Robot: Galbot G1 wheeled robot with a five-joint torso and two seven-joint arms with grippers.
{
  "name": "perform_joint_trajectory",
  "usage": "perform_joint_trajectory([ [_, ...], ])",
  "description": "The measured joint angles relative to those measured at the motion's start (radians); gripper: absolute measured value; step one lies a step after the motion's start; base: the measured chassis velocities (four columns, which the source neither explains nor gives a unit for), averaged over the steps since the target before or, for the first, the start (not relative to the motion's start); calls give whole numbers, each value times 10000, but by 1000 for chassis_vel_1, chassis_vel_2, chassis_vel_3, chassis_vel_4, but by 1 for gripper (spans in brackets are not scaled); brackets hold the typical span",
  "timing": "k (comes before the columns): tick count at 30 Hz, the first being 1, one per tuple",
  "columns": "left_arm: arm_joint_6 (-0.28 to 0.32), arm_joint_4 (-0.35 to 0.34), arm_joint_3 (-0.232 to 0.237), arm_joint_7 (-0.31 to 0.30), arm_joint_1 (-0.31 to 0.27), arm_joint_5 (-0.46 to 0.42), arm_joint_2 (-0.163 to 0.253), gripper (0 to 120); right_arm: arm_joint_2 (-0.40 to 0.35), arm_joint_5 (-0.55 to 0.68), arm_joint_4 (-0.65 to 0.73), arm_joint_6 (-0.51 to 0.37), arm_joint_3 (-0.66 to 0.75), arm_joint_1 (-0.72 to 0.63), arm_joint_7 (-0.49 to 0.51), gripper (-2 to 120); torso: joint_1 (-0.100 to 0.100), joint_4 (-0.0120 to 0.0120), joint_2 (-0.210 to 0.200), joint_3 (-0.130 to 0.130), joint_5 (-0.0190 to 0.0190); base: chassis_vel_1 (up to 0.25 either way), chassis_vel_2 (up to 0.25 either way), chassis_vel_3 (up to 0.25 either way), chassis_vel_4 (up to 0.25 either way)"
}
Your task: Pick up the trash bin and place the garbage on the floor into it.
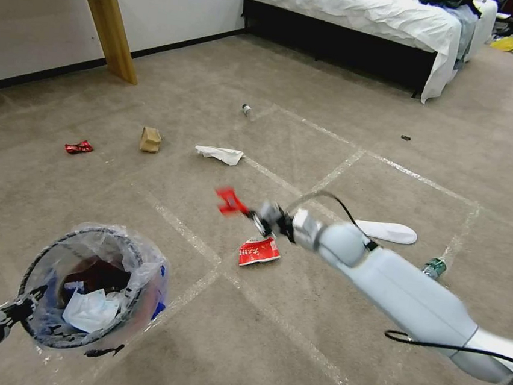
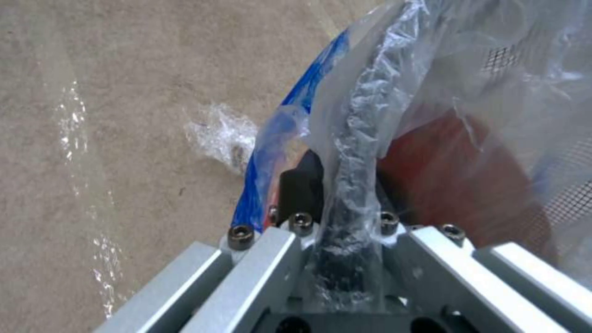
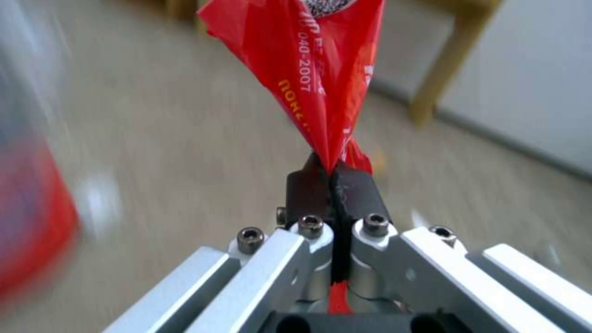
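Nearest, at the lower left of the head view: left gripper [image 1: 15, 310] clamps the near rim of the trash bin [image 1: 93, 286], holding it tipped so its mouth faces up toward the camera. In the left wrist view the left gripper [image 2: 345, 194] has its jaws pinched on the dark rim and the clear liner; blue print on the bag and the red base [image 2: 469, 185] visible. Inside the bin: a pale blue-white face mask. A scrap of clear plastic [image 2: 222, 136] lies on the floor [image 1: 289, 353] just beside the bin.

Mid-field: right arm reaches forward over the carpet. Right gripper [image 1: 253, 213] is shut tight on a red wrapper [image 1: 230, 201], held in the air; in the right wrist view the right gripper [image 3: 336, 173] has its pads together with the red wrapper [image 3: 308, 69] standing out beyond them. Below it on the floor, a red-and-white packet [image 1: 259, 251]. Near the arm's far side, a white slipper [image 1: 389, 232] and a small green bottle [image 1: 435, 268].

Farther: white tissue [image 1: 220, 154], tan paper packet [image 1: 150, 139], crushed red can [image 1: 79, 147], small bottle [image 1: 247, 110]. Beyond, a wooden table leg [image 1: 112, 24] and a bed [image 1: 358, 11].
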Motion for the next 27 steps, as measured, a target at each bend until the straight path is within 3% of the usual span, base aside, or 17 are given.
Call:
perform_joint_trajectory([
  [2, 2, 44, 93, -118, -52, -207, 338, 1, 288, 651, 847, 94, 91, 251, 477, 0, 0, 2, 0, -1, -1, 0, 0, 0, 0],
  [7, 4, 47, 168, -166, -80, -323, 554, 1, 353, 1257, 1368, 142, 69, 391, 841, 0, 0, 1, 0, 0, 1, 0, 0, 0, 0],
  [11, 9, -53, 226, -262, -85, -515, 776, 1, 436, 2460, 2018, 314, -110, 537, 1401, 0, 0, -3, -1, 0, 3, 0, 0, 0, 0],
  [14, 19, -223, 184, -343, 32, -639, 828, 1, 790, 3441, 2315, 568, -447, 766, 1810, 0, 0, -2, 0, 0, 2, 0, 0, 0, 0],
  [16, 21, -387, 137, -465, 104, -773, 869, 1, 1503, 4293, 2463, 952, -912, 1010, 2109, 0, -1, 2, 0, 0, 2, 0, 0, 0, 0],
  [27, 22, -470, 14, -561, 239, -1024, 1060, 1, 2950, 5393, 2499, 1713, -2222, 1100, 2574, 0, -1, 2, 0, -1, 1, 0, 0, 0, 0],
])
